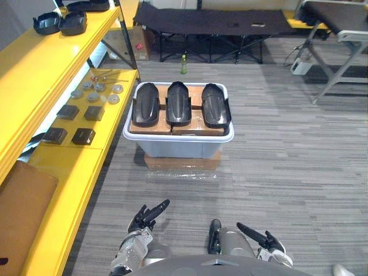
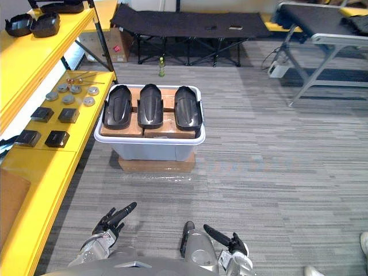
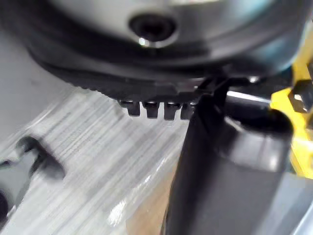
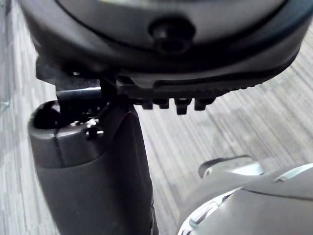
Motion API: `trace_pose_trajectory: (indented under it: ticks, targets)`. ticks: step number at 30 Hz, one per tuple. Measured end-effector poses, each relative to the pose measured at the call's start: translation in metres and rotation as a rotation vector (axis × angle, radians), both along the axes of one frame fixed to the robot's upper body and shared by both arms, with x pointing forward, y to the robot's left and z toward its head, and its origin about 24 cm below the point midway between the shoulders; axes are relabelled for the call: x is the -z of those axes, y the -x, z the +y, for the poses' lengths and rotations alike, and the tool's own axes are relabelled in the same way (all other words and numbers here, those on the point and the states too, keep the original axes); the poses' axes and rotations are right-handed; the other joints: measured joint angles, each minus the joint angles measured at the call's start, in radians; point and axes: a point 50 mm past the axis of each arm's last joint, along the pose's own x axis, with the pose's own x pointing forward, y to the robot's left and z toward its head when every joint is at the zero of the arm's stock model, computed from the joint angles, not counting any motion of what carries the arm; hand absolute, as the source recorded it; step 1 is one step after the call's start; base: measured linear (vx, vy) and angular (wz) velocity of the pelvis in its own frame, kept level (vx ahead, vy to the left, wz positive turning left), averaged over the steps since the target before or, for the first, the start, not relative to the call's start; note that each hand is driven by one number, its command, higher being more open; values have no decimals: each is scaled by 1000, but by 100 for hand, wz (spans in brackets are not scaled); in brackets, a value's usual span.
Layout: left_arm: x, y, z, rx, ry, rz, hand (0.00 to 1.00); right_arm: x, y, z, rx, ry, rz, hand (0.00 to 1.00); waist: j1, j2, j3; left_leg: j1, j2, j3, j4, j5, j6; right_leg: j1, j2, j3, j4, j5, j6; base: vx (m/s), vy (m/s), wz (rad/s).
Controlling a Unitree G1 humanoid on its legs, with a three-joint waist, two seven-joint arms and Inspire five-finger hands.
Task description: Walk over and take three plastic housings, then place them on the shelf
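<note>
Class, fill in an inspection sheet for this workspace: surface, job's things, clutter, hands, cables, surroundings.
Surface: grey striped carpet; yellow shelf on the left.
Job's things: three black housings side by side in a white bin, untouched.
Clutter: black blocks and grey discs on the shelf; green bottle beyond the bin.
Hands: left hand and right hand low, open, holding nothing.
Cables: a cable running to a white box, far right.
Surroundings: black cot at the back.

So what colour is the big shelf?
Bright yellow. The shelf shows best in the left eye view.
</note>
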Motion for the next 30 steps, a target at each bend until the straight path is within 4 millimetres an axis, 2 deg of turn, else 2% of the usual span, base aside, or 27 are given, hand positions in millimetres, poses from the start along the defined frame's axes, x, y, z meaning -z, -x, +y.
trace_pose_trajectory:
  ticks: [2, 3, 5, 6, 7, 9, 11, 12, 13, 15, 17, 20, 22, 23, 24, 26, 28, 29, 30]
  targets:
    - [1, 2, 4, -27, -13, -5, 100, 0, 3, -2, 14, 14, -2, 100, 0, 3, 7, -51, 46, 19, 117, 16, -12, 78, 19, -26, -62, -1, -3, 284, -163, 32]
    - [1, 3, 6, -30, -16, -4, 100, -1, 4, -3, 31, 22, -11, 100, -2, 2, 8, -55, 61, 51, 91, 9, -13, 126, 19, -39, -103, 6, -7, 335, -112, 29]
    - [2, 4, 7, -27, -15, -7, 100, -2, 1, -6, 61, 29, -43, 100, -2, 0, 9, -53, 62, 97, -69, 3, -6, 178, 9, -45, -165, 17, 6, 243, -33, 24]
    - [2, 4, 8, -25, -10, -16, 100, -4, -3, -7, 93, 30, -78, 100, -3, -5, 12, -55, 50, 117, -218, 13, -11, 198, -6, -50, -195, 22, 14, 223, 91, 21]
    - [1, 3, 10, -29, -10, -34, 100, -9, -9, -10, 120, 46, -126, 100, -1, -12, 16, -65, 31, 119, -373, 61, -10, 220, -32, -53, -218, 21, 21, 216, 126, 18]
    - [1, 4, 11, -35, -8, -40, 100, -16, -18, -13, 118, 75, -184, 100, -1, -12, 18, -77, 24, 123, -463, 135, -12, 243, -57, -54, -232, 17, 51, 185, 195, -4]
    - [2, 10, 13, -25, -14, -28, 100, -24, -27, -14, 91, 108, -241, 100, -4, -5, 17, -65, 27, 143, -491, 245, -17, 265, -68, -35, -231, 6, 98, 178, 238, -32]
    - [3, 12, 15, 6, -38, -20, 100, -27, -33, -9, 74, 104, -264, 100, -2, -19, 15, -42, 8, 166, -490, 273, 21, 284, -92, -20, -236, 10, 129, 268, 299, -30]
    - [2, 11, 17, 29, -56, -20, 100, -28, -37, -5, 67, 97, -278, 100, -1, -35, 13, -35, -12, 176, -501, 260, 31, 284, -111, -15, -243, 13, 135, 323, 338, -20]
    - [-2, 5, 27, 107, -118, -26, 100, -30, -46, 3, 41, 78, -305, 100, 0, -97, 10, -36, -78, 196, -524, 247, 66, 280, -172, -19, -268, 34, 168, 218, 220, -2]
    - [-4, -2, 28, 177, -152, -32, 100, -32, -51, 3, 43, 82, -331, 100, -3, -102, 9, -28, -114, 203, -538, 232, 89, 281, -206, -39, -259, 54, 196, 217, 206, 0]
    - [-5, -5, 19, 272, -166, -42, 100, -32, -51, 3, 54, 76, -345, 100, -4, -77, 14, 33, -134, 211, -556, 206, 109, 264, -244, -41, -130, 59, 191, 222, 200, -1]
    - [-5, -8, 13, 321, -166, -52, 100, -31, -49, 7, 45, 70, -344, 100, -9, -61, 12, 54, -122, 186, -556, 212, 118, 225, -245, -35, -17, 82, 166, 169, 115, 24]
    - [-10, -15, 10, 358, -173, -84, 100, -31, -48, 13, 47, 59, -357, 100, -23, -56, 12, 60, -100, 167, -556, 212, 118, 222, -222, -29, -25, 42, 161, 305, -152, 63]
    - [-17, -27, 18, 414, -225, -112, 100, -49, -66, 24, -2, 97, -489, 100, -23, -98, 13, 77, -70, 132, -553, 200, 75, 205, -123, -15, -181, 127, 132, 294, -174, 56]
    - [-16, -26, 12, 411, -201, -103, 100, -55, -73, 18, -13, 115, -526, 100, -30, -93, 14, 78, -51, 136, -560, 200, 64, 205, -107, -15, -191, 127, 132, 128, -136, 10]
    - [-14, -23, 11, 403, -187, -96, 100, -55, -71, 17, -13, 120, -522, 100, -28, -102, 17, 77, -44, 140, -564, 200, 58, 209, -98, -17, -206, 128, 132, -25, -63, -8]
    - [-15, -21, 12, 390, -183, -98, 100, -53, -68, 17, -18, 114, -514, 100, -27, -115, 18, 70, -43, 139, -563, 198, 51, 219, -94, -20, -233, 129, 132, -56, -78, -1]
    - [-17, -18, 16, 366, -181, -113, 100, -51, -65, 19, -39, 81, -508, 100, -20, -142, 19, 61, -41, 141, -553, 191, 42, 235, -87, -21, -282, 134, 133, -52, -84, -11]
